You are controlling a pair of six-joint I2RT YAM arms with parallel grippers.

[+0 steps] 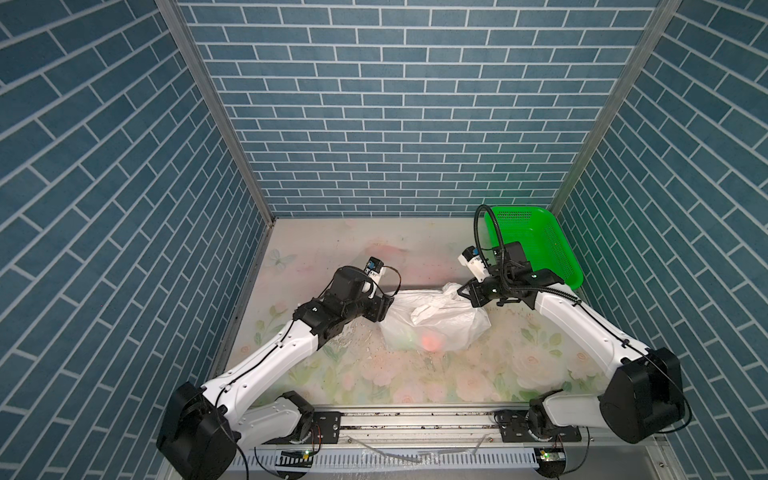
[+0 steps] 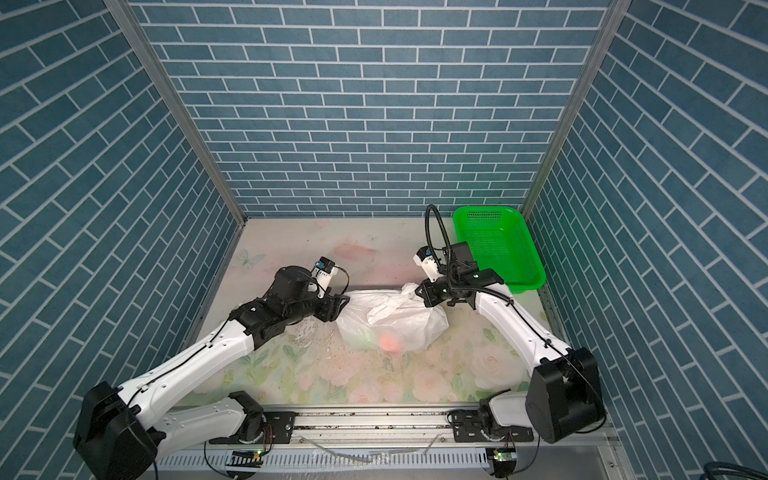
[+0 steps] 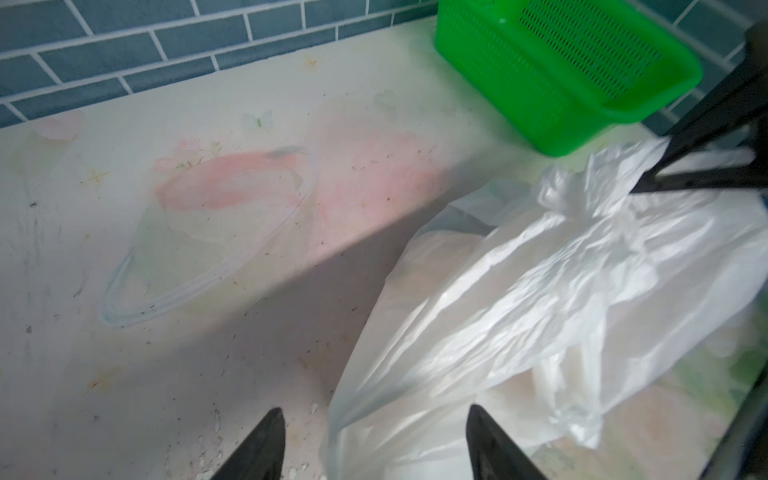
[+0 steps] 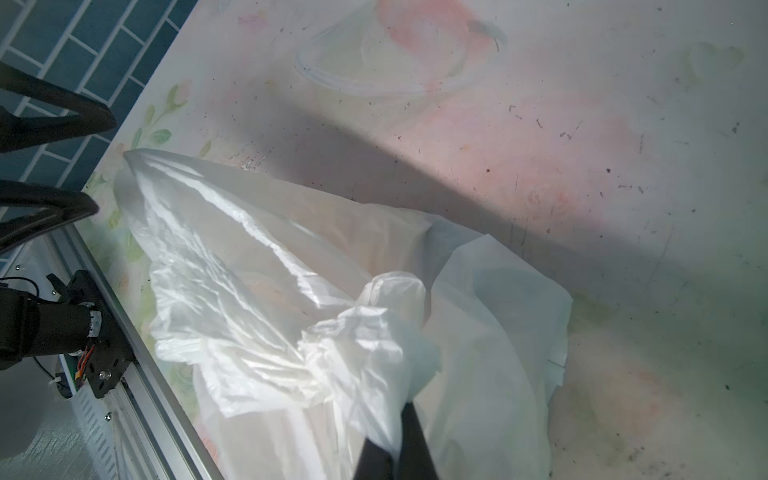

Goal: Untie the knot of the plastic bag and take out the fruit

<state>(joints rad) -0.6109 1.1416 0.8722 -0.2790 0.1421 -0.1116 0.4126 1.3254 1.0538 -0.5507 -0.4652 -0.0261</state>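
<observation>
The white plastic bag (image 1: 436, 328) (image 2: 390, 324) lies in the middle of the table. A red fruit (image 1: 432, 343) (image 2: 390, 341) glows through its near side, with a faint green one (image 1: 405, 340) beside it. The knot (image 3: 573, 195) (image 4: 374, 332) is a crumpled bunch at the bag's far right top. My right gripper (image 1: 463, 293) (image 4: 407, 409) is shut on a twisted flap of plastic at that bunch. My left gripper (image 1: 386, 309) (image 3: 374, 415) stands open at the bag's left corner, its jaws on either side of the plastic without closing on it.
A green perforated basket (image 1: 536, 249) (image 2: 498, 249) (image 3: 561, 70) stands tilted at the back right corner, just behind my right arm. Blue brick walls close in the back and both sides. A metal rail (image 1: 415, 419) runs along the front edge.
</observation>
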